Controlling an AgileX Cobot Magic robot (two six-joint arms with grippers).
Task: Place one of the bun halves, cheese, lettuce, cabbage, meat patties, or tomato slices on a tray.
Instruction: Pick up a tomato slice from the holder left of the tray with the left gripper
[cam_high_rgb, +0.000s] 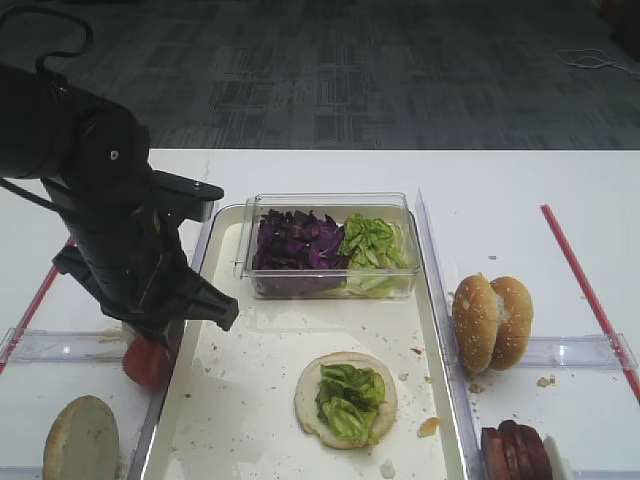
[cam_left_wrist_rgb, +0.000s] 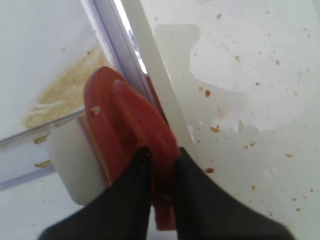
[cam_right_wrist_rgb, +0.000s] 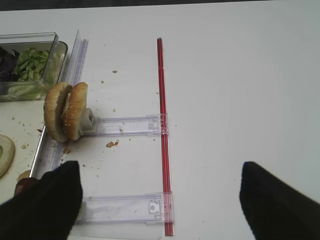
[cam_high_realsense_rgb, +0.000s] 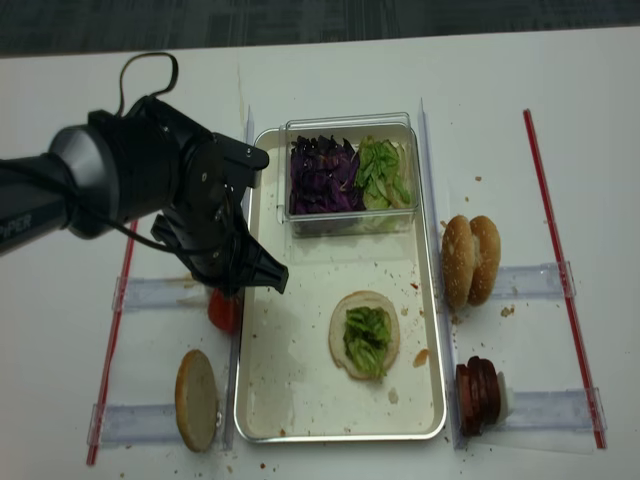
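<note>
The left gripper (cam_left_wrist_rgb: 160, 170) stood low over the tomato slices (cam_left_wrist_rgb: 125, 125), which sat on edge just outside the left rim of the tray (cam_high_rgb: 200, 400) — stacked upright against a white block (cam_left_wrist_rgb: 70, 160), presumably so a jaw could slip in on either side of a single slice. In the left wrist view its two dark fingers (cam_left_wrist_rgb: 132, 200) were closed onto the nearest slice, pinching its lower edge between them; the slice was gripped but not visibly lifted clear of its neighbour. On the tray a bun half (cam_high_rgb: 345, 400) lay cut face up with lettuce (cam_high_rgb: 350, 398) piled on it — the likely spot for the tomato to go. Behind it a clear box (cam_high_rgb: 330, 245) held cabbage (cam_high_rgb: 295, 240) and more lettuce side by side. Two more buns (cam_high_rgb: 492, 322) stood on edge to the right of the tray, with patties (cam_high_rgb: 515, 452) nearer the camera and another bun half (cam_high_rgb: 82, 440) lying at front left. The right gripper (cam_right_wrist_rgb: 160, 200) hovered well apart from all this, its jaws spread wide and holding nothing
</note>
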